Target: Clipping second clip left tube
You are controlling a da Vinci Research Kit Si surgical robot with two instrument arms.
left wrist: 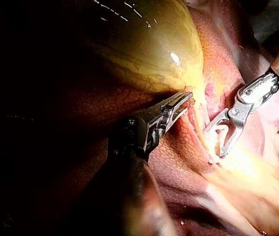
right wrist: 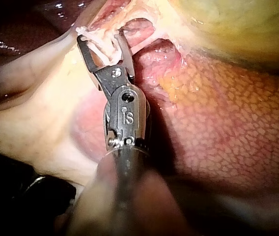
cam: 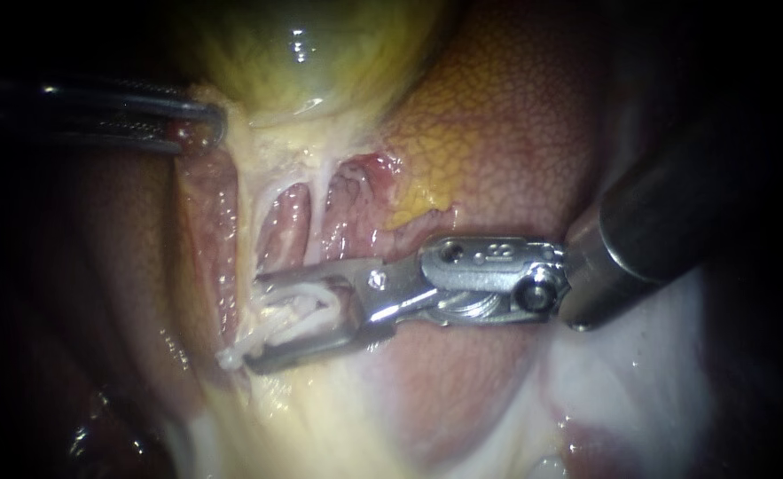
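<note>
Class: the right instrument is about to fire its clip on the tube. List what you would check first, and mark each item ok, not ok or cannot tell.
1. White clip seated between the right instrument's jaws: ok.
2. Tube running in between those jaws: ok.
3. Jaw tips past the tube's far side: cannot tell, whitish tissue hides them.
4. Left instrument gripping the gallbladder edge: ok.
5. Another clip already on the tube: cannot tell.

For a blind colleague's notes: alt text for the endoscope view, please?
The right tool holds a white clip in wide jaws around a pale tube below the gallbladder. The left tool grips the gallbladder's edge; liver lies behind.
</note>
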